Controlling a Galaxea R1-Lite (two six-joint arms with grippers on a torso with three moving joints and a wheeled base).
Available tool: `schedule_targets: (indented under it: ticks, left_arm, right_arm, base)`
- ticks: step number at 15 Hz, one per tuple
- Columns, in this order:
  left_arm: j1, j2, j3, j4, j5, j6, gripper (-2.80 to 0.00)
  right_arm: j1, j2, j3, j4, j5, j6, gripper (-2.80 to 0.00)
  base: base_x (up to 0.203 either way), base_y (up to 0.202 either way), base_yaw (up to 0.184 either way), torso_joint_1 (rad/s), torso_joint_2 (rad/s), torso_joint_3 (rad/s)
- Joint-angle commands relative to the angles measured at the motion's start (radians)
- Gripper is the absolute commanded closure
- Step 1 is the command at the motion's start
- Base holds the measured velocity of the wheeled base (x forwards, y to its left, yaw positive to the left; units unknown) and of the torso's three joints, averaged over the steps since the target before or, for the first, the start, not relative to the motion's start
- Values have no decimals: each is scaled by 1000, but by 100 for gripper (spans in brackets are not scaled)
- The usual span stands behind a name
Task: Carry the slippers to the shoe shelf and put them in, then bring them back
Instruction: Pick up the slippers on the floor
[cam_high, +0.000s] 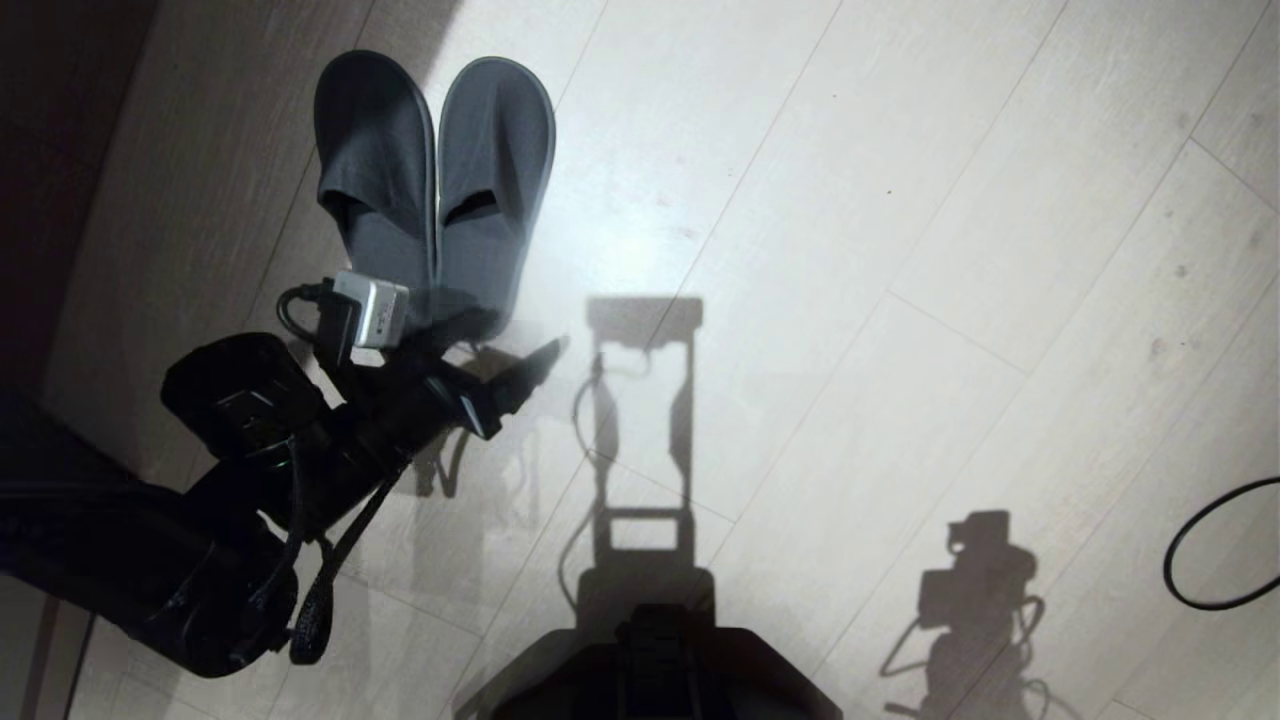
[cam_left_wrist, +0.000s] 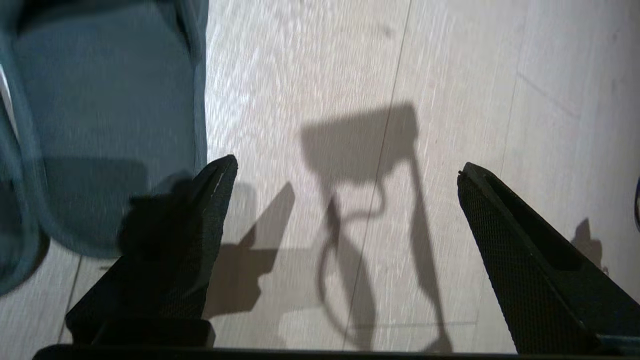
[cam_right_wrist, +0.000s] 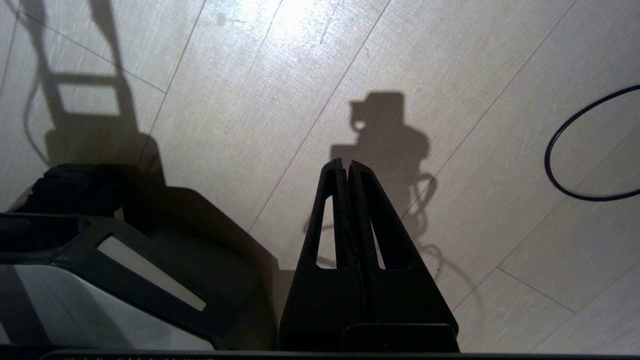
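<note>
**Left hand wide open at the slipper heels, nothing held**

Left to right in the head view:

- Dark strip along the far left edge, can't tell what it is. No shoe shelf visible in any view.
- The slippers (cam_high: 435, 190) sit side by side on the pale plank floor (cam_high: 900, 250), inner edges touching, toes pointing away from the robot, open heels toward it.
- Left hand (cam_high: 500, 385) is low, just beside the heel ends. Jaws spread wide, empty. In the left wrist view one finger (cam_left_wrist: 200, 225) overlaps the edge of the nearer slipper's heel; only bare floor lies between the jaws. Can't tell if that finger touches the fabric.
- Centre: only the robot's own shadow.
- Right hand (cam_right_wrist: 346, 172): seen only in the right wrist view, hanging over bare floor well away from the slippers, fingers pressed together, holding nothing. A black cable loop (cam_high: 1215, 545) lies on the floor at far right.

Handling, my read: light, soft fabric with thin flat soles, so they'll flop and bend rather than resist. Low breakage risk, but a loose pinch could let one slide out. Best hold is probably across both heel ends where the inner edges meet, clamping the two soles together as one bundle. Gripping the toe fabric alone would likely just crumple.
</note>
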Motion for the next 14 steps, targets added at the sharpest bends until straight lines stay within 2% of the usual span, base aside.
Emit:
schedule_targets:
  ticks: [1,3,4,7,9,12,13,14]
  left_arm:
    - [2,21,-68,-9,-14,6,-280]
    - [18,67,-132,-9,-57,57,-280]
    - [32,88,-155,-9,-77,117,-280]
    - [47,66,-158,-9,-106,196,-280]
    - [83,44,-154,-9,-123,266,-280]
    - [107,46,-153,-9,-113,303,-280]
    - [107,58,-158,-9,-86,311,-280]
    - [107,78,-180,-9,-26,316,-280]
  right_arm:
    - [0,1,0,0,0,0,0]
    - [1,1,0,0,0,0,0]
    - [1,0,0,0,0,0,0]
    - [1,0,0,0,0,0,0]
    - [0,1,0,0,0,0,0]
    - [0,0,0,0,0,0,0]
    - [0,1,0,0,0,0,0]
    - [0,0,0,0,0,0,0]
  base:
    - [0,0,0,0,0,0]
    - [0,0,0,0,0,0]
    - [0,0,0,0,0,0]
    - [0,0,0,0,0,0]
    - [0,0,0,0,0,0]
    - [0,0,0,0,0,0]
    - [0,0,0,0,0,0]
    - [0,0,0,0,0,0]
